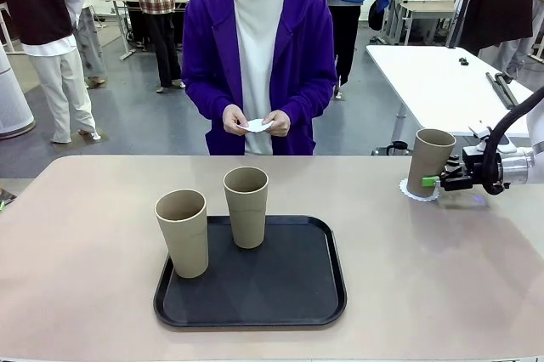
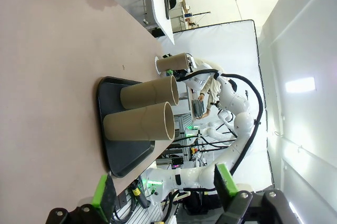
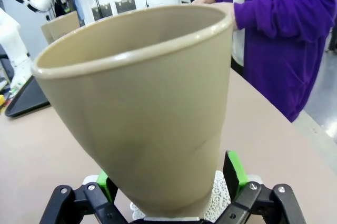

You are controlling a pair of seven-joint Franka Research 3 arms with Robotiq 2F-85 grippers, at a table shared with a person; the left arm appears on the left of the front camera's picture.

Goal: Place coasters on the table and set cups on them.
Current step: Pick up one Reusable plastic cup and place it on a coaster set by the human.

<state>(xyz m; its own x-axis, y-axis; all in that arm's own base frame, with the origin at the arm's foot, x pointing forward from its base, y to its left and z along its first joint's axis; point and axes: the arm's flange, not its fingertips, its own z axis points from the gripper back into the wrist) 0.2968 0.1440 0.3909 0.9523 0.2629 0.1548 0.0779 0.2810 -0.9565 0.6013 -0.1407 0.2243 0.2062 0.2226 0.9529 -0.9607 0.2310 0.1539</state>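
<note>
A cup (image 1: pixel 430 161) is stood on a coaster (image 1: pixel 421 195) at the worktop's (image 1: pixel 85 234) far right, so the right end effector (image 1: pixel 434 182) is spread apart around its base. The left end effector (image 2: pixel 163 187) is likewise apart, empty.

Two cups (image 1: pixel 246 206) on tray (image 1: pixel 289 294), table (image 1: pixel 85 251) centre; third cup (image 1: pixel 430 162) on coaster (image 1: pixel 416 196), right; person (image 1: pixel 255 56) behind table.

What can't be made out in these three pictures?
Front view: the white piece in the person's hands is too small to tell whether it is one coaster or several.
Front view: the coaster under the cup is mostly hidden by the cup's base and the right gripper.
</note>
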